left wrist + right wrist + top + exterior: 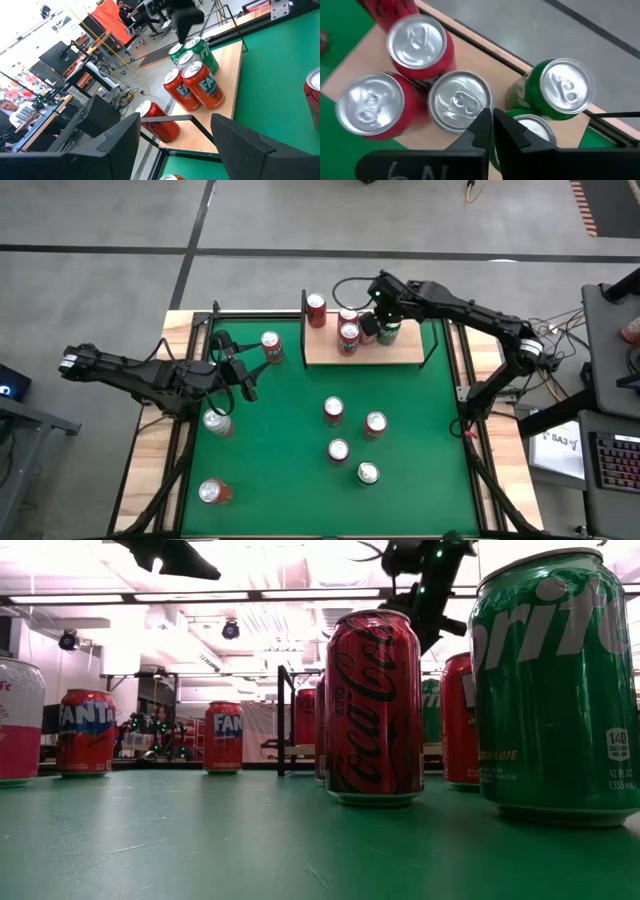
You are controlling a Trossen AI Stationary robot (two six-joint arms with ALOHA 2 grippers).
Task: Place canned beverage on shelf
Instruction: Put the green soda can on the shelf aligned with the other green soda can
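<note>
The shelf (395,352) is a tan board with black uprights at the table's far edge. Several cans stand on it: red ones (316,310) (348,337) and green ones (388,332). My right gripper (376,315) hovers over this cluster. In the right wrist view its fingers (492,125) are shut and empty, above a silver-topped can (460,102) and two green cans (562,87). My left gripper (247,375) is open and empty at the table's left, near a red can (271,345). Its wrist view (175,150) faces the shelf's cans (200,85).
Several more cans stand on the green felt: a group mid-table (333,410) (375,423) (338,450), two by my left gripper (217,420) and one at the near left (213,492). The low view shows a Coca-Cola can (375,705) and a Sprite can (555,680) up close.
</note>
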